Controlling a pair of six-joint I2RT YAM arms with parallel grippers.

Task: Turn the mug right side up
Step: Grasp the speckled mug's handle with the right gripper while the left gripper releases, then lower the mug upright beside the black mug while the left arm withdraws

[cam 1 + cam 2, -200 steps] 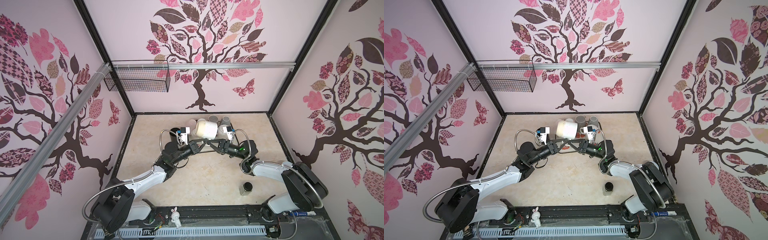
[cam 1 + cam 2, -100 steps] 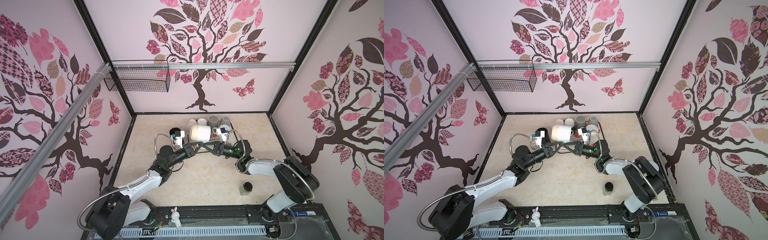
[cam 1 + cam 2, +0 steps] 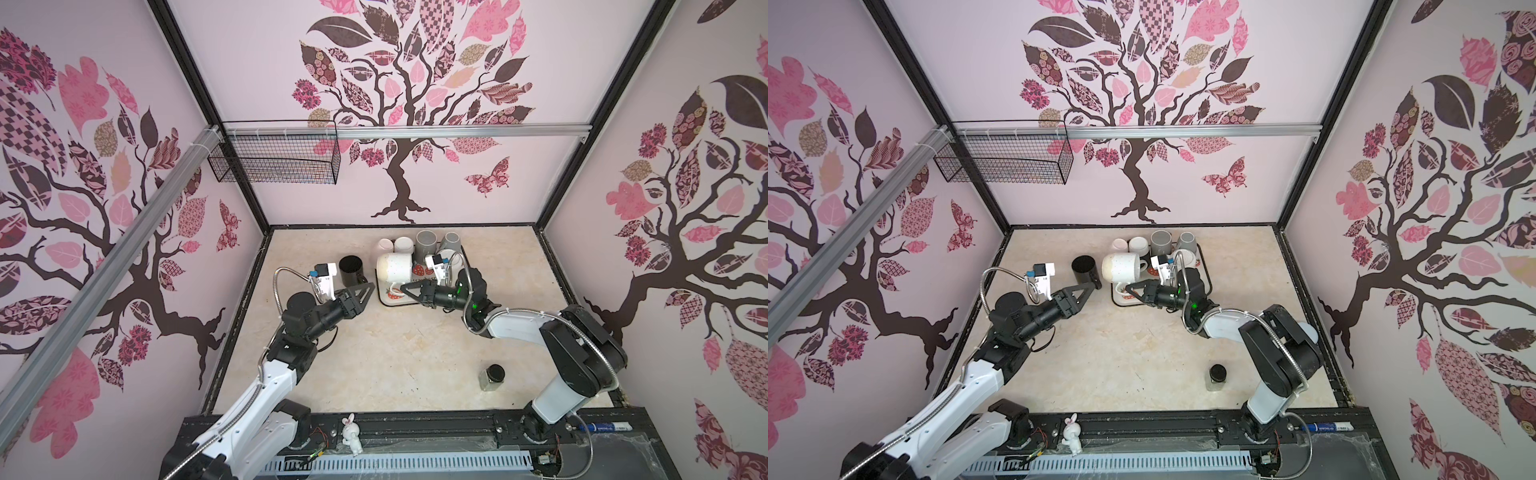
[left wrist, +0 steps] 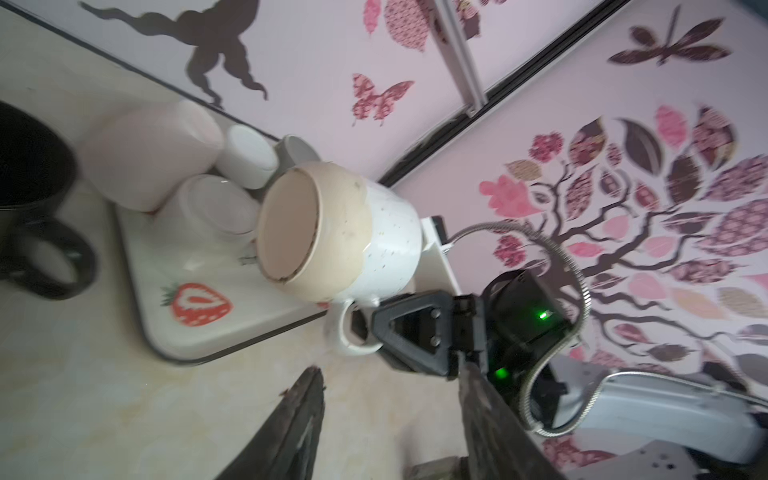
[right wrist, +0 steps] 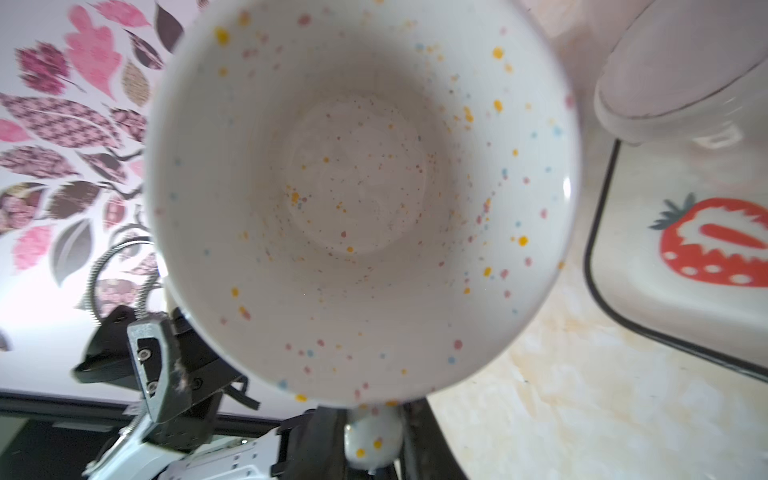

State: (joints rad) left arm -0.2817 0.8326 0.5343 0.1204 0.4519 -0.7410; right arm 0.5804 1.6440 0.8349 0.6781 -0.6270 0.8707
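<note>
A white speckled mug (image 3: 395,268) (image 3: 1121,268) with a tan base hangs on its side above the strawberry tray (image 3: 399,302). Its base faces the left arm (image 4: 340,237) and its mouth faces the right wrist camera (image 5: 361,187). My right gripper (image 3: 405,287) (image 3: 1130,287) (image 5: 372,440) is shut on the mug's handle. My left gripper (image 3: 371,286) (image 3: 1095,285) (image 4: 388,374) stands open just left of the mug, apart from it, with nothing between its fingers.
A black mug (image 3: 352,270) stands upright left of the tray. Grey mugs (image 3: 426,243) and pale cups (image 3: 395,245) crowd the tray's far end. A small dark-lidded jar (image 3: 492,376) stands at the front right. A wire basket (image 3: 274,160) hangs on the back wall.
My left gripper has opened, let go of the mug and drawn back to the left. The right gripper has kept the handle and carried the mug down and slightly left.
</note>
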